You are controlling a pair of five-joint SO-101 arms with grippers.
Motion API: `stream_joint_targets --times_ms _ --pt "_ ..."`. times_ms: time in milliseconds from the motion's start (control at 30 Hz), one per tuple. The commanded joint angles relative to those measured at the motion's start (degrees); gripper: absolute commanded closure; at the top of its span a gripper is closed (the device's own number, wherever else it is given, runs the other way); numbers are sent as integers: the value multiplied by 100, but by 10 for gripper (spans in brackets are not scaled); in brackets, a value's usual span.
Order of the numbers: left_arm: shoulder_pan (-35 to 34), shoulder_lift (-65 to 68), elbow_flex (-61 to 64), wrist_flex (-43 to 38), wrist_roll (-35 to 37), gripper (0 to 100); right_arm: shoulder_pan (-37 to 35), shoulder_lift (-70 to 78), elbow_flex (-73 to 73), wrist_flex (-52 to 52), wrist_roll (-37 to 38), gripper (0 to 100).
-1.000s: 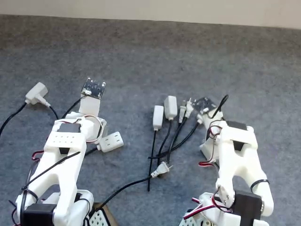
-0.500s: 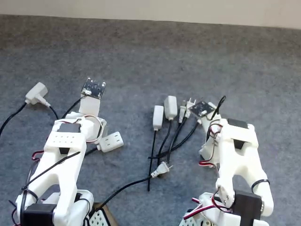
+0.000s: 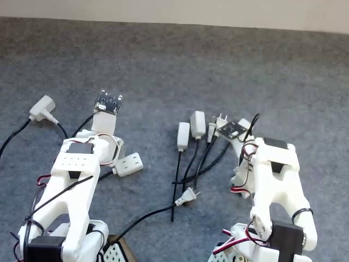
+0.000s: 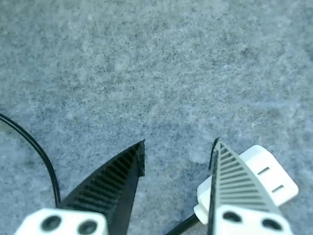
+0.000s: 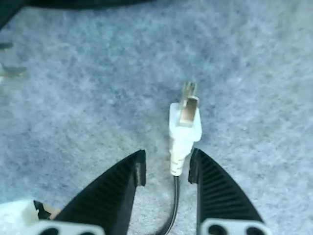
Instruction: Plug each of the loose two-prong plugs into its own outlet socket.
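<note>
Right fingers: narrowly parted, gripping nothing.
Two-prong plug: on tabletop, cord end inside the gap, prongs pointing away.
Left fingers: spread wide, gripping nothing.
Outlet socket: partly behind one finger, outside the gap.

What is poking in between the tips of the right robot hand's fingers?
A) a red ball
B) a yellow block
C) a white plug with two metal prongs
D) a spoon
C: in the right wrist view a white two-prong plug lies with its cord end between the spread fingertips of the right gripper.
</note>
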Motion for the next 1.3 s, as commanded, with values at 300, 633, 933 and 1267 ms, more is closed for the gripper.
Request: stream_joint_targets --times_ms 300,633,933,1267 --pt "-57 -145 -31 -53 18 766 259 -207 585 -919 114 905" --pt "-57 -145 -31 -62 18 766 681 -180 611 -910 299 905" --pt "-57 -145 -31 -53 18 766 655 -180 989 -954 325 905" --pt "-57 -145 -22 -53 18 766 699 -180 1059 -954 325 992"
